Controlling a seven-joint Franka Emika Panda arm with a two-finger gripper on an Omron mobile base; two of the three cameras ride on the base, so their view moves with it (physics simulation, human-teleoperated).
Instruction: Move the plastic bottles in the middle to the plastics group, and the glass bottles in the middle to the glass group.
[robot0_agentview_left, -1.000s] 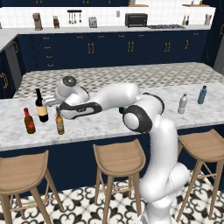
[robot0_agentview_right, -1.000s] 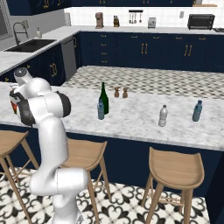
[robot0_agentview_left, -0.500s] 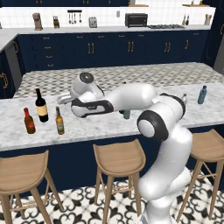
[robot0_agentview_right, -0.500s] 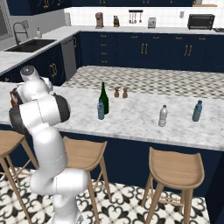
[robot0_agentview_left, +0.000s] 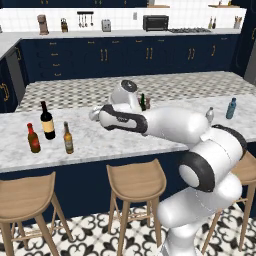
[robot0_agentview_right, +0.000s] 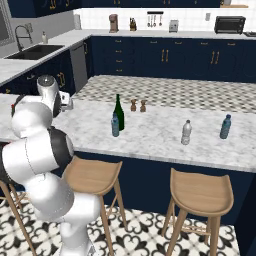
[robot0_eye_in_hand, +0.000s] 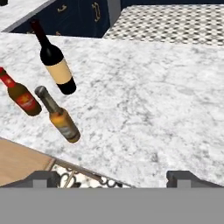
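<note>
Left base view: I've swung the arm right, away from the amber beer bottle (robot0_agentview_left: 68, 138), now standing by the black wine bottle (robot0_agentview_left: 47, 120) and red-brown bottle (robot0_agentview_left: 33, 138). Right base view: green wine bottle (robot0_agentview_right: 119, 112) and blue-grey bottle (robot0_agentview_right: 115, 125) wait mid-counter. Hand view: gripper (robot0_eye_in_hand: 112, 177) fingers apart, empty, glass group behind

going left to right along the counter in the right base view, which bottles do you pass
small translucent blue-grey bottle → dark green wine bottle → pale grey clear bottle → bright blue bottle with a dark cap
</note>
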